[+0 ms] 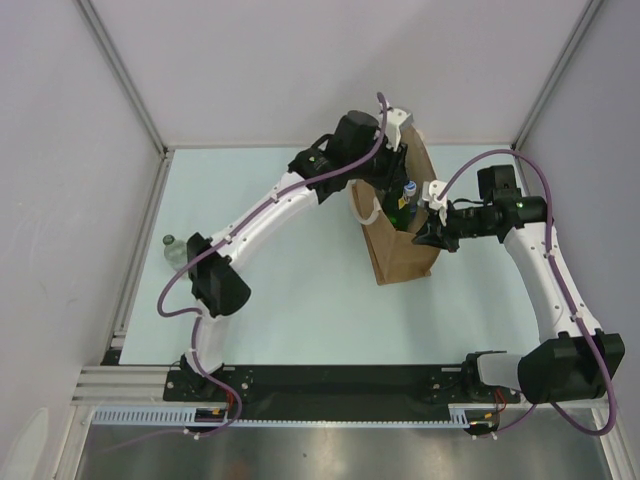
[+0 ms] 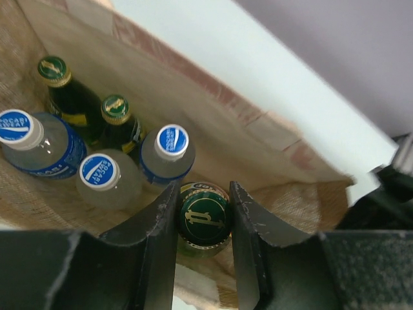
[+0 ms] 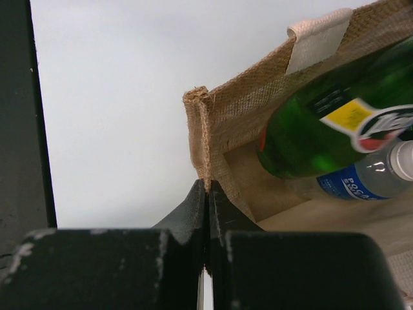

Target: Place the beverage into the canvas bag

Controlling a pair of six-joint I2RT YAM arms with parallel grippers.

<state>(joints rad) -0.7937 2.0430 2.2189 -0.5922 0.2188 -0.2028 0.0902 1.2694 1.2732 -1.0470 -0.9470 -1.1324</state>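
Since a soft tote folds in on itself, both arms are at work on it. The green bottle (image 2: 205, 219) stands upright inside the canvas bag (image 2: 213, 123), close to one wall. The left fingers (image 2: 161, 239) are clenched on either side of its capped neck, a hold that suits a straight drop through the mouth. I can't tell whether its base has reached the bottom. Toward its 10 o'clock stand three Pocari Sweat bottles (image 2: 103, 173) and two dark bottles (image 2: 116, 110) with gold caps, so it seems aimed at the gap beside them. The right fingers (image 3: 193, 206) are pinched tight on the bag's corner seam, at the bag's 5 o'clock from above, apparently to keep it open and steady. The bag sits toward 1 o'clock on the counter (image 1: 300, 300). A clear bottle (image 1: 172, 246) waits well apart at 9 o'clock.
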